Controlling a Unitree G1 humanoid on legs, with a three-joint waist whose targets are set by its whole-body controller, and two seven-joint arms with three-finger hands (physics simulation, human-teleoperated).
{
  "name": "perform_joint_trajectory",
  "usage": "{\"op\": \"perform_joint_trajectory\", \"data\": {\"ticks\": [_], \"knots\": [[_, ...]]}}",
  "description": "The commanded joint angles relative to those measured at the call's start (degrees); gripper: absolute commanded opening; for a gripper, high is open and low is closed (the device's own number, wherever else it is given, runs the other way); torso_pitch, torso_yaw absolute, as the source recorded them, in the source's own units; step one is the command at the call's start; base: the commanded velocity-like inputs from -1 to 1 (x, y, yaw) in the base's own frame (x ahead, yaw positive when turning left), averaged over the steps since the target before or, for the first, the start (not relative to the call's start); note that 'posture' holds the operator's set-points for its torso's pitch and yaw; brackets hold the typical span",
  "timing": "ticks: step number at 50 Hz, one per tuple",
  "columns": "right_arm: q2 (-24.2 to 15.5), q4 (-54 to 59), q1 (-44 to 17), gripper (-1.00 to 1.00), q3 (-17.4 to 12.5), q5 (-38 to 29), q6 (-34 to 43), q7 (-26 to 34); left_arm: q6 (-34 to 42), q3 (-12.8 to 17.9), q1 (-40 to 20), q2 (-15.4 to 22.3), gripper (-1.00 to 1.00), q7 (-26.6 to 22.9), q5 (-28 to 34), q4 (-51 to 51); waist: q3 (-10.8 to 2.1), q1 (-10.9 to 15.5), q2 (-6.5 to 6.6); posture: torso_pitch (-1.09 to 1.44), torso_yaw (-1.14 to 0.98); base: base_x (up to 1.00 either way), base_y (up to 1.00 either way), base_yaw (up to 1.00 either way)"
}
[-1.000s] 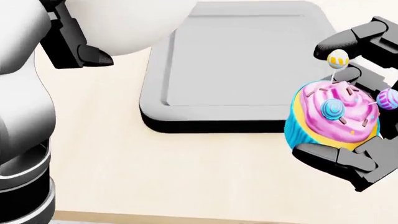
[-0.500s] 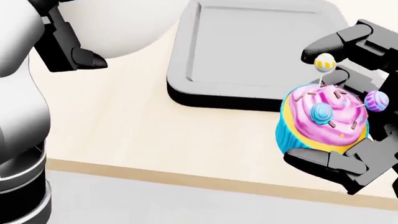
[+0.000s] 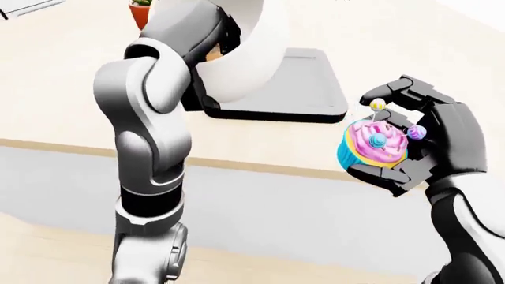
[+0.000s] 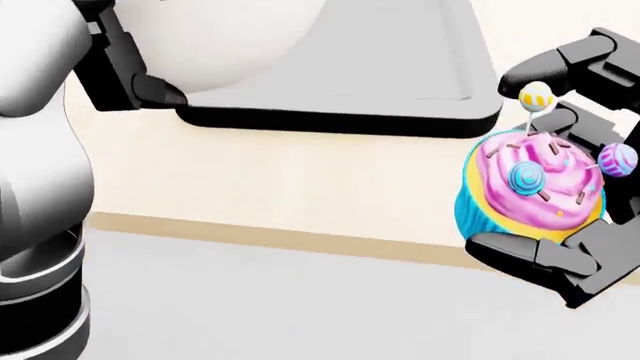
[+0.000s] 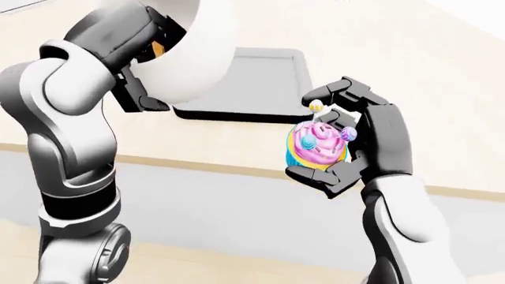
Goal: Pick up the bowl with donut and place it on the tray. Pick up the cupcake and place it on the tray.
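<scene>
My right hand [image 4: 530,161] is shut on the cupcake [image 4: 530,187], which has pink frosting, a blue wrapper and small lollipops. It holds it in the air, right of and below the grey tray [image 3: 312,89], over the table's near edge. My left hand [image 5: 142,89] grips the rim of the large white bowl [image 5: 193,53], raised and tilted over the tray's left part. The donut is hidden inside the bowl. The tray's visible surface is bare.
The tray lies on a beige table whose wooden edge [image 3: 79,148] crosses the left-eye view. Grey floor shows below it. A red plant pot [image 3: 142,12] stands at the top left, beyond my left arm [image 3: 146,136].
The whole picture has shifted: the tray has slid up the head view and the table's edge and floor have come in below. Both hands keep their holds.
</scene>
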Motion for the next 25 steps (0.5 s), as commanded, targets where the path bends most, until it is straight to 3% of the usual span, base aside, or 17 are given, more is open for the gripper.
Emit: {"op": "perform_joint_trajectory", "data": {"ticks": [1, 3, 4, 11, 12, 14, 16, 21, 22, 23, 24, 25], "knots": [[-0.32, -1.53, -1.55, -1.0, 0.06, 0.24, -2.17, 0.19, 0.09, 1.29, -2.39, 0.95, -1.0, 1.11, 0.75, -1.75, -1.7, 0.24, -0.42, 0.0, 0.0, 0.0, 0.0, 0.0], [-0.35, -1.59, -1.83, -1.0, 0.1, 0.17, -1.97, 0.32, 0.45, 1.39, -3.4, 1.14, -1.0, 0.43, 0.83, -1.8, -2.02, -0.24, 0.9, 0.0, 0.0, 0.0, 0.0, 0.0], [-0.37, -1.67, -2.02, -1.0, 0.04, 0.18, -1.71, 0.34, 0.43, 1.36, -3.54, 1.2, -1.0, 0.34, 0.86, -1.79, -1.7, 0.03, 0.02, 0.0, 0.0, 0.0, 0.0, 0.0], [-0.08, -2.69, -4.11, -1.0, -1.54, 1.76, 1.49, 0.17, 0.58, 1.48, -4.42, 1.47, -1.0, 0.19, 0.74, -1.44, -2.1, 0.61, -1.43, 0.0, 0.0, 0.0, 0.0, 0.0], [-0.1, -2.4, -3.88, -1.0, -1.55, 1.7, 1.24, -0.16, 0.66, 1.4, -4.26, 1.37, -1.0, 0.08, 0.79, -1.75, -3.26, -0.53, -1.03, 0.0, 0.0, 0.0, 0.0, -0.78], [-0.05, -2.02, -3.5, -1.0, -1.58, 1.82, 0.57, -0.33, 0.63, 1.39, -4.26, 1.33, -1.0, 0.16, 0.77, -1.68, -2.76, -0.23, -0.49, 0.0, 0.0, 0.0, 0.0, -0.99], [-0.04, -1.81, -3.07, -1.0, -1.36, 2.09, 0.04, -0.4, 0.58, 1.48, -4.3, 1.41, -1.0, 0.32, 0.67, -1.49, -3.58, -0.47, 0.31, 0.0, 0.0, 0.0, 0.0, -1.0], [-0.26, -2.36, -3.17, -1.0, -1.2, 2.75, 0.61, -0.59, 0.66, 1.68, -4.33, 1.75, -1.0, 0.41, 0.44, -1.42, -2.66, 0.05, -1.42, 0.0, 0.0, 0.0, 0.0, -1.0], [-0.28, -2.26, -3.63, -1.0, -1.31, 2.76, 0.58, -0.87, 0.71, 1.74, -4.35, 1.9, -1.0, 0.26, 0.41, -1.53, -2.55, 0.9, -2.22, 0.0, 0.0, 0.0, 0.0, -0.46], [-0.65, -2.1, -3.46, -1.0, -0.85, 2.48, -0.08, -1.0, 0.76, 1.78, -4.4, 1.99, -1.0, 0.18, 0.36, -1.54, -2.68, 1.58, -4.42, 0.0, 0.0, 0.0, 0.0, 0.0], [-0.66, -2.27, -3.64, -1.0, -0.6, 2.57, -0.16, -1.0, 0.67, 2.08, -4.66, 2.39, -1.0, 0.29, 0.08, -1.2, -3.17, 2.85, -4.4, 0.0, 0.0, 0.0, 0.0, 0.0], [-0.69, -2.27, -3.76, -1.0, -0.53, 2.64, -0.15, -0.96, 0.67, 2.13, -4.7, 2.58, -1.0, 0.33, -0.03, -1.14, -1.86, 2.24, -3.78, 0.0, 0.0, 0.0, 0.0, 0.0]]}}
